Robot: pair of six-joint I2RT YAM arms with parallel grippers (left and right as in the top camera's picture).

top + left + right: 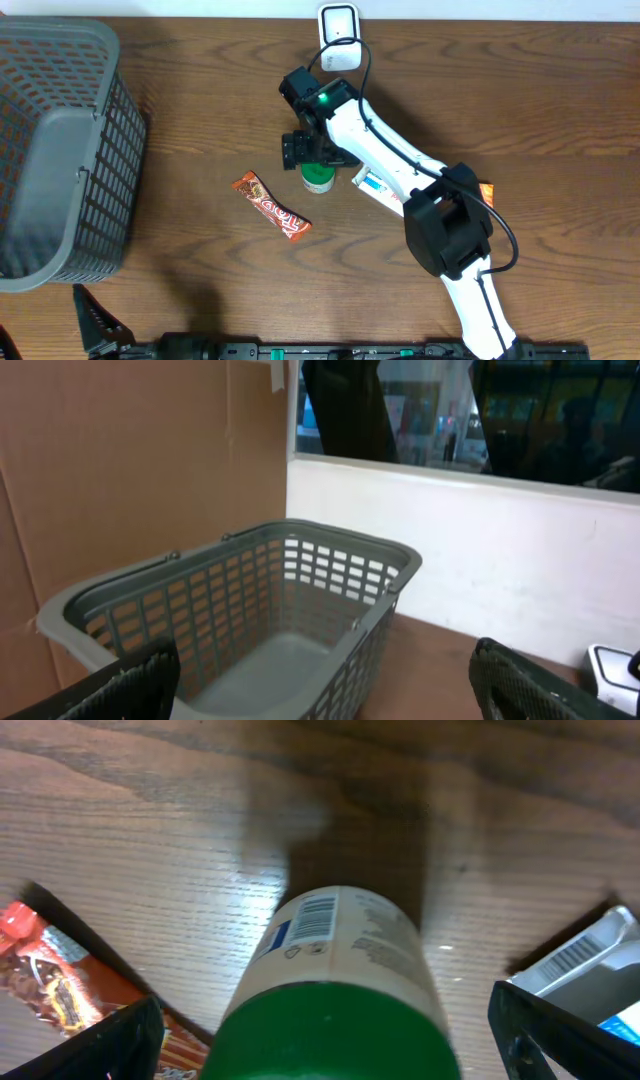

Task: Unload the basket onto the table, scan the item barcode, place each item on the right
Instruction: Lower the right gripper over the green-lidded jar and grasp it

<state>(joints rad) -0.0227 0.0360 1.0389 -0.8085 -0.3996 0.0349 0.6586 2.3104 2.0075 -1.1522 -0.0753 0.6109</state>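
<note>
Overhead, I saw my right pincer (303,150) spread wide just above the green-capped bottle (318,179), which stood on the bench (200,110) near a snack bar (271,207). My left pincer (325,685) gaped too, facing the basket (250,590).

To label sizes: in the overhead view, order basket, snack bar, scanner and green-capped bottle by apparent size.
1. basket
2. snack bar and scanner, about alike
3. green-capped bottle, partly hidden
</note>
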